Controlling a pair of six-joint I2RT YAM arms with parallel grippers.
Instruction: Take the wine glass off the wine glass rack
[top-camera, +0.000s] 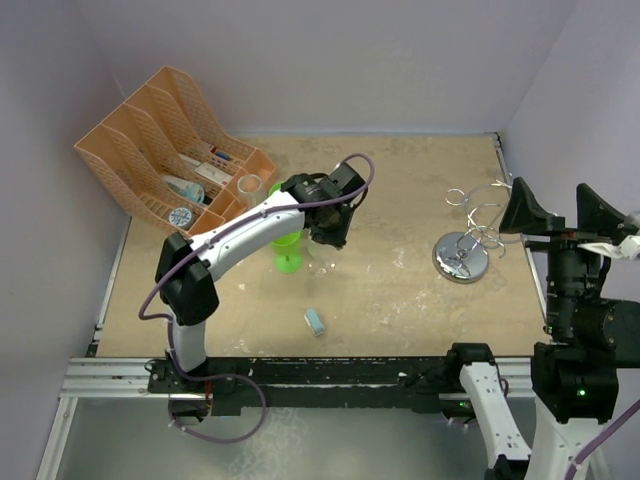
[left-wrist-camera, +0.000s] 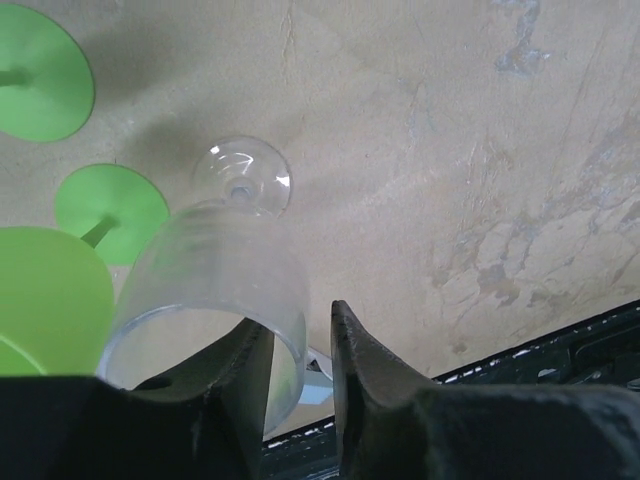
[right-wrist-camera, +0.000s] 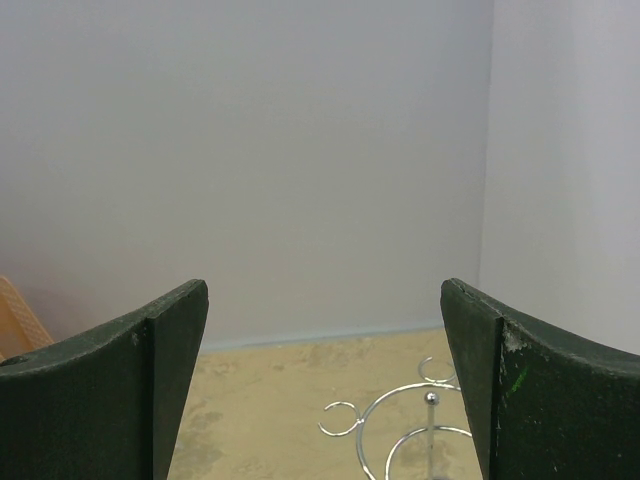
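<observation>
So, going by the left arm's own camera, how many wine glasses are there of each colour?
Green wine glasses: 2
Clear wine glass: 1
Total: 3

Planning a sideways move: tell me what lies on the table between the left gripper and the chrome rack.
Nothing: the top view shows only bare table between the left gripper and the rack.

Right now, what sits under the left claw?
A clear wine glass, its rim wall between the left claw's fingers, foot on the table. Green glasses stand beside it. The claw hides its near rim.
</observation>
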